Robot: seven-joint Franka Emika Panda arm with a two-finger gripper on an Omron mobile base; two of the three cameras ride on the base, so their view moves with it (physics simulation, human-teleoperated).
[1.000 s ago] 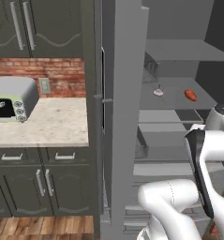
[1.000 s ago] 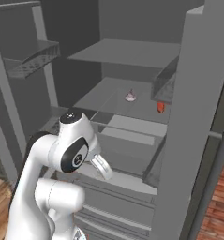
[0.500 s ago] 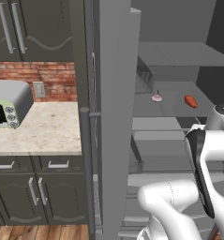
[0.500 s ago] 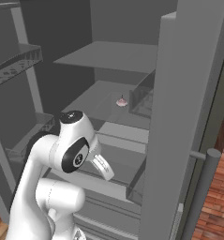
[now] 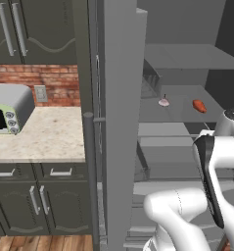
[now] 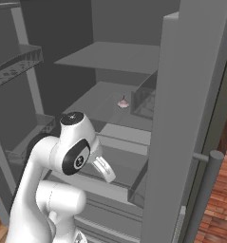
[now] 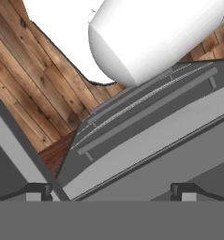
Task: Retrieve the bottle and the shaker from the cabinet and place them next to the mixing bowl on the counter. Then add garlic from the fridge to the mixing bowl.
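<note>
- I see the fridge (image 5: pixel 119 122) standing open through the centre of the left base view, its door edge-on to me with the long bar handle (image 5: pixel 90 176) running down the lower middle of the frame.
- On a pale shelf (image 5: pixel 179 112) inside, right of centre in that view, sits a small pinkish-white bulb that I take for the garlic (image 5: pixel 164 101), with a red-orange item (image 5: pixel 199 105) just to its right on the same shelf; the two are apart, not touching.
- In the right base view the garlic (image 6: pixel 123 102) sits in the upper middle of the frame, next to a see-through bin (image 6: pixel 144 100) hung on the door's inner side.
- The counter (image 5: pixel 45 139) fills the left middle of the left base view, with a toaster oven (image 5: pixel 6 113) at the left edge against the red brick wall (image 5: pixel 50 83).
- Dark cabinet doors (image 5: pixel 30 29) run across the upper left (shut, as far as I can see).
- The arm is folded low at the lower right of the left base view and the lower left of the right base view, well short of the garlic shelf.
- In the hand view the gripper (image 7: pixel 111 190) points down at wooden floor (image 7: pixel 33 79) and grey fridge parts; its two fingertips (image 7: pixel 38 189) sit far apart at the bottom corners, spread wide with nothing between them.
</note>
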